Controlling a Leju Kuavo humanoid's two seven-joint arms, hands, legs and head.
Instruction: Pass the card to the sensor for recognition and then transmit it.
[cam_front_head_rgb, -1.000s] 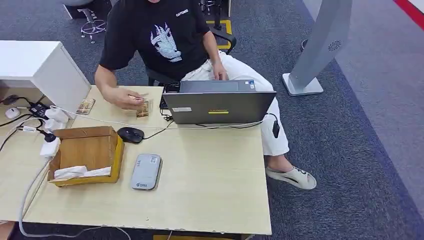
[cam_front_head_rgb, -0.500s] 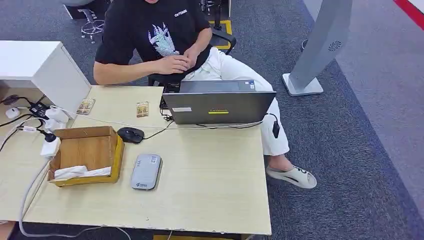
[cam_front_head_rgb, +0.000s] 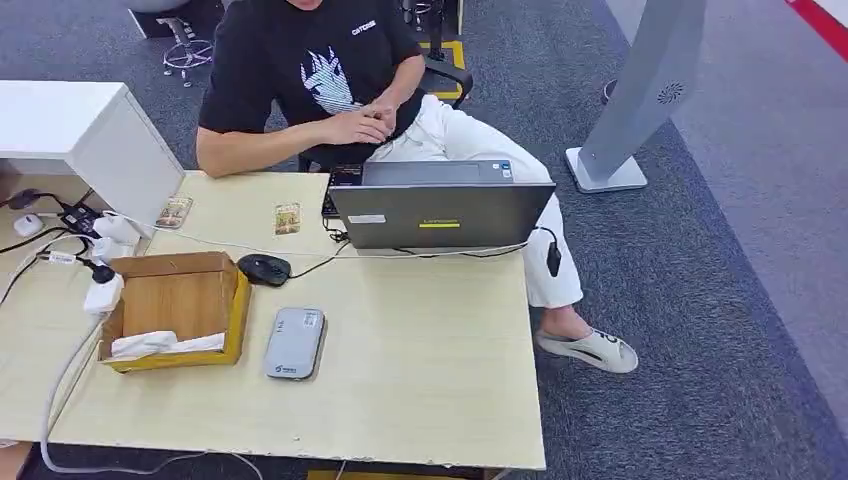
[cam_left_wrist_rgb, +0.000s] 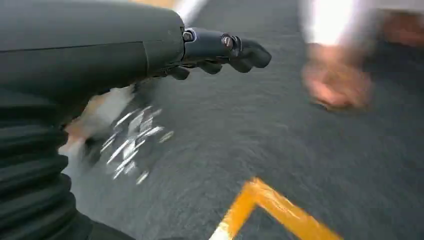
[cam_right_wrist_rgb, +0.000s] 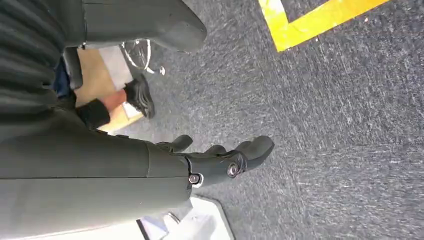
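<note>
Card (cam_front_head_rgb: 287, 218) flat on worktop (cam_front_head_rgb: 430, 360), upper left of frame, well apart from grey sensor (cam_front_head_rgb: 294, 343) lower down; left robot hand (cam_left_wrist_rgb: 220, 47) and right robot hand (cam_right_wrist_rgb: 220, 160) hang slack, holding nothing; any handover needs reaching that card.

card (cam_front_head_rgb: 287, 218) flat on the table (cam_front_head_rgb: 430, 370) — near the laptop (cam_front_head_rgb: 440, 213) — grey sensor (cam_front_head_rgb: 295, 343) beside the box (cam_front_head_rgb: 175, 305)
</note>
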